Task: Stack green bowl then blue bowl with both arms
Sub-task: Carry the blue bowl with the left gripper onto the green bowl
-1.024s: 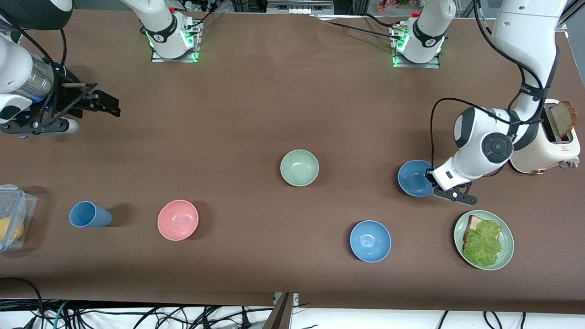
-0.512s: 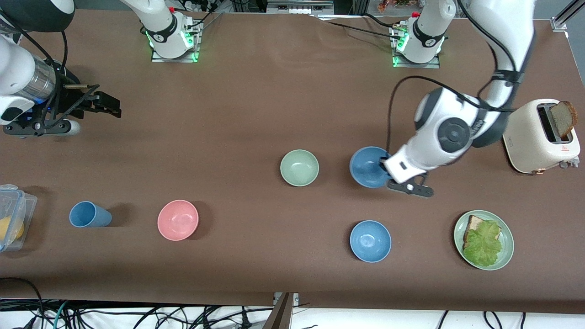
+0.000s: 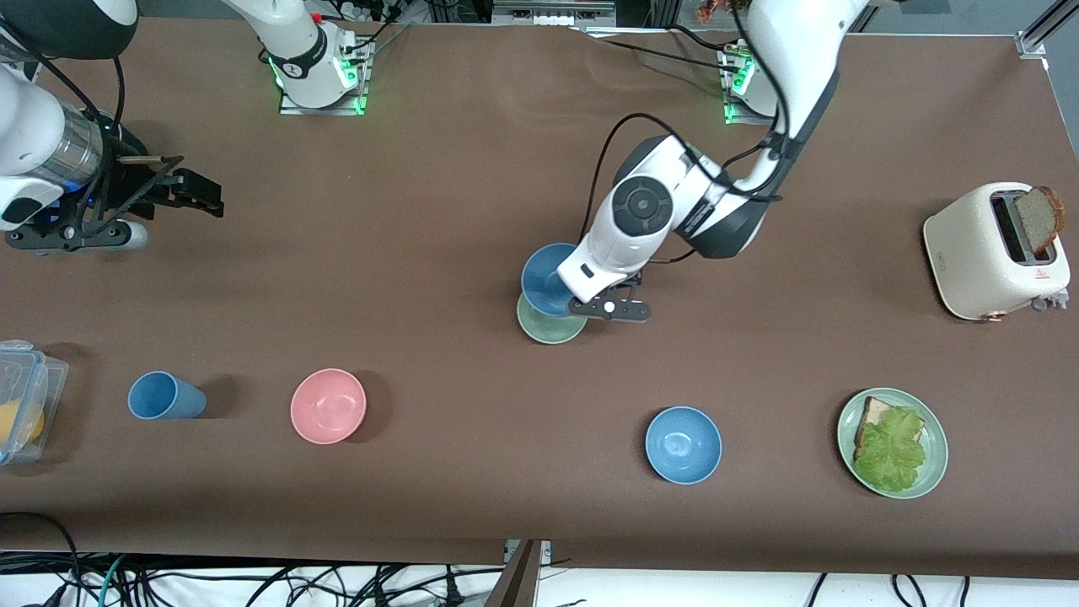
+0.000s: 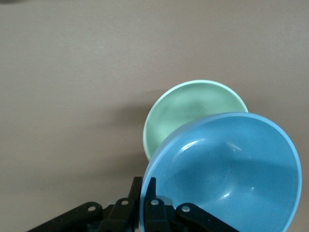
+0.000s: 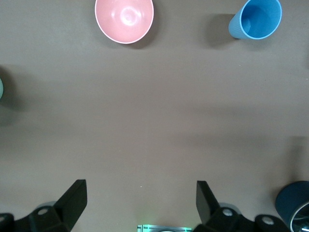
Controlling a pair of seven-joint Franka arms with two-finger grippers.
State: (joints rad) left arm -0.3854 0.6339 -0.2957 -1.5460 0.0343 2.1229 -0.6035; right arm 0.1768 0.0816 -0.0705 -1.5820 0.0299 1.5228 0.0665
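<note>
Reading the table as a clock face from the front camera, we open out at ten o'clock. The right gripper (image 5: 139, 195) waits there above bare table, fingers spread wide and holding nothing.

Down at eight o'clock is a clear container (image 3: 24, 394) on the edge. A blue cup (image 3: 165, 396) and a pink bowl (image 3: 328, 405) follow toward seven.

Now the centre, and here's the action! The green bowl (image 4: 189, 103) sits on the table right at the hub. The left gripper (image 4: 147, 192) is clamped on the blue bowl (image 4: 227, 169), jaws pinching one spot of the rim, wall between the fingers. The blue bowl hangs over the green one, overlapping it but not squarely centred from the wrist camera, with a crescent of green showing.

My read on the handling is that it's a light, stiff, glossy bowl, probably slick under the pads. A one-sided rim pinch lets it droop, so it wants lining up and lowering close before release. Dropped from height, it could clatter or skid off the green rim.

At five o'clock a brighter blue bowl (image 3: 683, 444) sits alone, not part of this. At four there's a green plate (image 3: 937, 440) with bread and lettuce, and at three a toaster (image 3: 982, 253) with a slice (image 3: 1038, 217) poking out.

The table (image 3: 421, 211) is flat, matte brown and well spaced. There's room all round the hub, with nothing crowding the stack.
</note>
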